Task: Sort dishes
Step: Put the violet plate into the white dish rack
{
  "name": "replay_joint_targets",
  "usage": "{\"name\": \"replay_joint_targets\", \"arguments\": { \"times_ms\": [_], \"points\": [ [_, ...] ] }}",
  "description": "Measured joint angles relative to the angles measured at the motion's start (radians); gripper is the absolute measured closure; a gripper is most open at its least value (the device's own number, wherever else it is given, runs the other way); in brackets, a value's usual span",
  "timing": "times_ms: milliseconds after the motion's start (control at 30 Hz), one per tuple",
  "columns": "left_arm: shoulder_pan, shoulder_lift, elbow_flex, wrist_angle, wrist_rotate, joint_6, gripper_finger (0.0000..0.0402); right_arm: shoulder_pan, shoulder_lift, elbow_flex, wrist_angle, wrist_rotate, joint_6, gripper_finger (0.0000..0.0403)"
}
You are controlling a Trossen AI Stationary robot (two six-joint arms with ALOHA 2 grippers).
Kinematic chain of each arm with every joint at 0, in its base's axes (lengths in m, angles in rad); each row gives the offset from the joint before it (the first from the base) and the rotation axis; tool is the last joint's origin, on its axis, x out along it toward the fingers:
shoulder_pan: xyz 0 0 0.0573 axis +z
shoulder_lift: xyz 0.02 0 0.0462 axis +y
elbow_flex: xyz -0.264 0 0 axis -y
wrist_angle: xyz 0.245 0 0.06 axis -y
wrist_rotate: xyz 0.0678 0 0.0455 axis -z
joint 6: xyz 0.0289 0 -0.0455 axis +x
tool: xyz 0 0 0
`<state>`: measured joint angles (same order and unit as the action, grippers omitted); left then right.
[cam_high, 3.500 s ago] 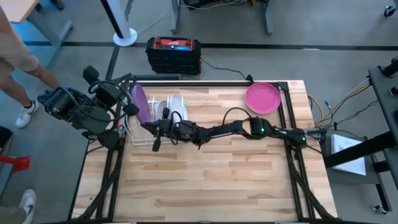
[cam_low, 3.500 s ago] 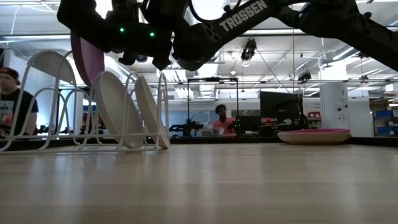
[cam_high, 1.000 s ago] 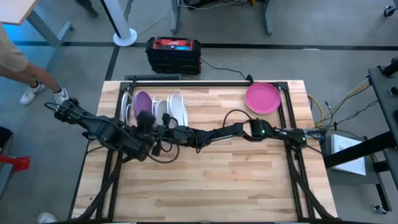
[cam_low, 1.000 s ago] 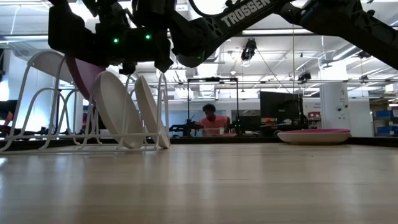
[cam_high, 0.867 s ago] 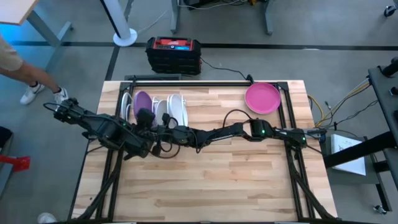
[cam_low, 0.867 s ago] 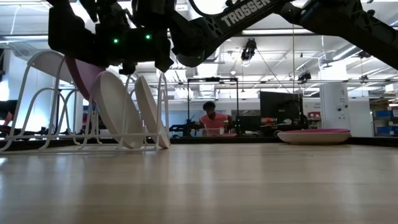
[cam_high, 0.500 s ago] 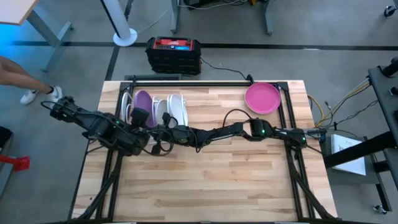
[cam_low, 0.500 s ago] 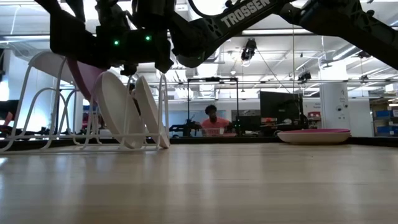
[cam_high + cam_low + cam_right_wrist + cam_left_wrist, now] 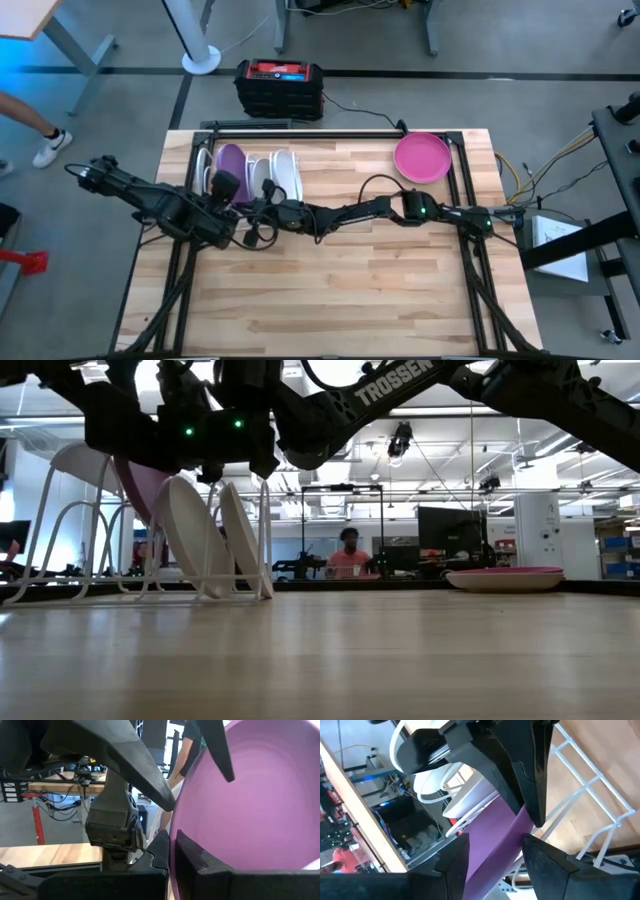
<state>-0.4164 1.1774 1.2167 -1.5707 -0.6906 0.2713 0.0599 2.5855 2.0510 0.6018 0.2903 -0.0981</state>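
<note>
Purple plate [image 9: 495,840], standing in the white rack [image 9: 215,190], is between the open left gripper [image 9: 492,851] fingers; its rim is pinched by the right gripper [image 9: 172,851].

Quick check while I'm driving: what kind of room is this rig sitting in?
Probably a robotics lab or workshop: a person sits at a workbench with monitors behind the wooden table, under open-ceiling strip lighting, on a bare concrete floor.

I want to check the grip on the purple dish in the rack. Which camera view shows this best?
The right wrist view: the right gripper pinches the purple dish rim, filling the picture. The left wrist view shows it between the left gripper's fingers. High and low views show only slivers.
</note>
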Motion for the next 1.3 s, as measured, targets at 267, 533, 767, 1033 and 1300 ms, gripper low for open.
{"name": "replay_joint_targets", "arguments": {
  "times_ms": [267, 533, 767, 1033, 1300],
  "points": [
    [0.003, 0.014, 0.034, 0.000, 0.120, -0.078, 0.0267, 0.005, -0.002, -0.001, 0.000, -0.026, 0.015, 0.0403],
    [0.006, 0.047, 0.082, 0.000, 0.183, -0.123, 0.0331, 0.008, -0.006, -0.002, 0.005, -0.037, 0.026, 0.0403],
    [0.008, 0.083, 0.090, 0.000, 0.213, -0.124, 0.0375, 0.008, -0.013, -0.002, 0.008, -0.042, 0.022, 0.0403],
    [0.008, 0.119, 0.118, -0.001, 0.218, -0.102, 0.0390, 0.009, -0.014, -0.001, 0.005, -0.054, 0.043, 0.0403],
    [-0.002, 0.143, 0.416, 0.000, 0.213, -0.149, 0.0401, -0.010, -0.017, -0.001, -0.022, -0.064, 0.085, 0.0403]
  ]
}}
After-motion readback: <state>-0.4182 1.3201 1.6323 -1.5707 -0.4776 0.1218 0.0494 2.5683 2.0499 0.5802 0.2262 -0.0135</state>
